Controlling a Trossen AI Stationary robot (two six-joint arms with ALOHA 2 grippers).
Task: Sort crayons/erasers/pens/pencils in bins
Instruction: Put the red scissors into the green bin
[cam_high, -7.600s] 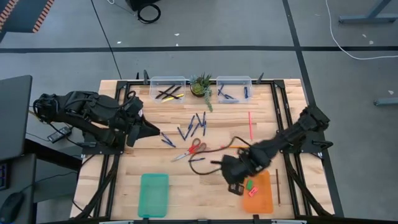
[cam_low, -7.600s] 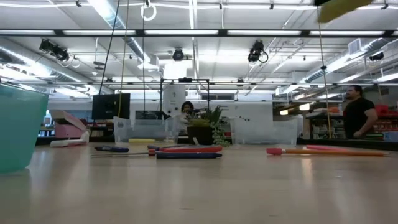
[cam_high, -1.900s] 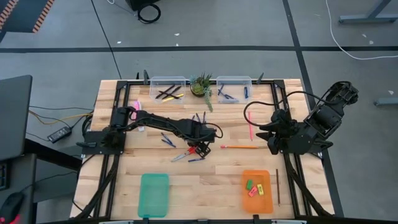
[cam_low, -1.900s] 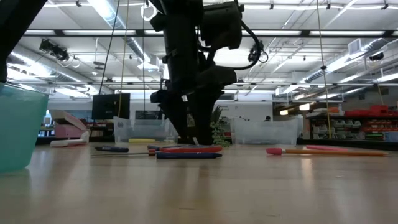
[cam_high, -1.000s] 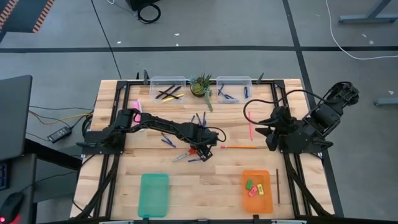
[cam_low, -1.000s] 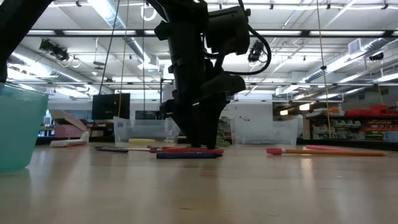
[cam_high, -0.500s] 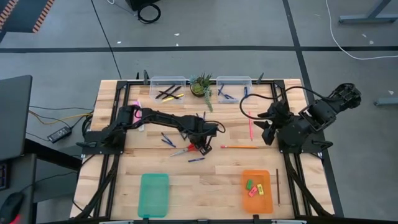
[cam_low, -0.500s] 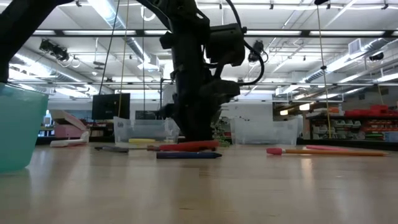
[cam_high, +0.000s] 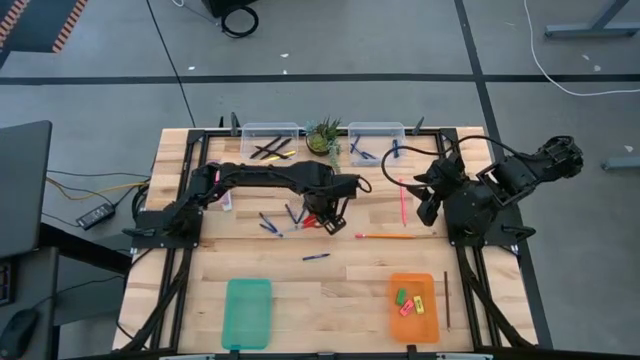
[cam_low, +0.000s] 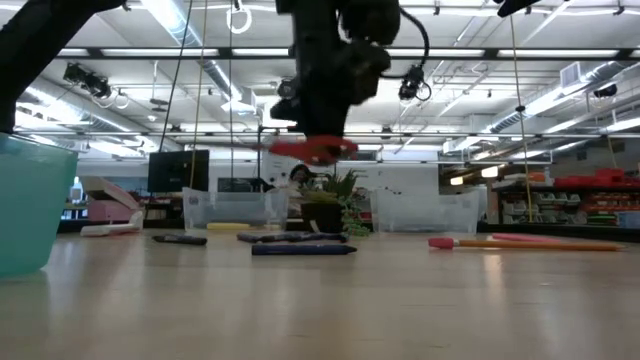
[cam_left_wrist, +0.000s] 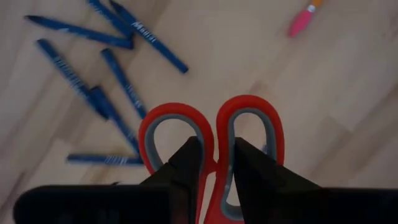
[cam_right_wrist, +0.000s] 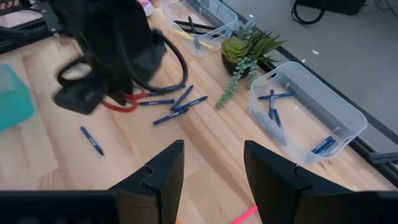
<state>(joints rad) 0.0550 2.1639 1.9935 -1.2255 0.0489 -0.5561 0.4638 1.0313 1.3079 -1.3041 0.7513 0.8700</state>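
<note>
My left gripper (cam_high: 325, 214) hangs over the middle of the table, pointing down, shut on the red-handled scissors (cam_low: 310, 148). They are in the air above the blue pens (cam_left_wrist: 118, 81) scattered on the wood. One more pen (cam_high: 316, 257) lies nearer the front. My right gripper (cam_right_wrist: 214, 168) waits open at the table's right side, touching nothing. At the far edge, the two clear bins (cam_high: 269, 140) (cam_high: 376, 140) hold dark pencils and pens. Erasers (cam_high: 408, 300) lie in the orange tray (cam_high: 425, 325). My left gripper pinches the scissors between its two fingers (cam_left_wrist: 189, 160), where the two red handle loops meet (cam_left_wrist: 216, 163). The fingers come from above, pointing down. The scissors hang roughly level under the fingertips, lifted clear of the table.
A potted plant (cam_high: 323, 137) stands between the two clear bins. A teal tray (cam_high: 247, 312) lies at the front left. An orange pencil (cam_high: 385, 237) and a pink stick (cam_high: 403, 200) lie right of centre. A dark stick (cam_high: 447, 300) lies beside the orange tray.
My left gripper has risen from the table and drifted toward the far edge. It has carried the scissors up off the wood until they hang clear above the pens. My right gripper has swung a little toward the far edge.
</note>
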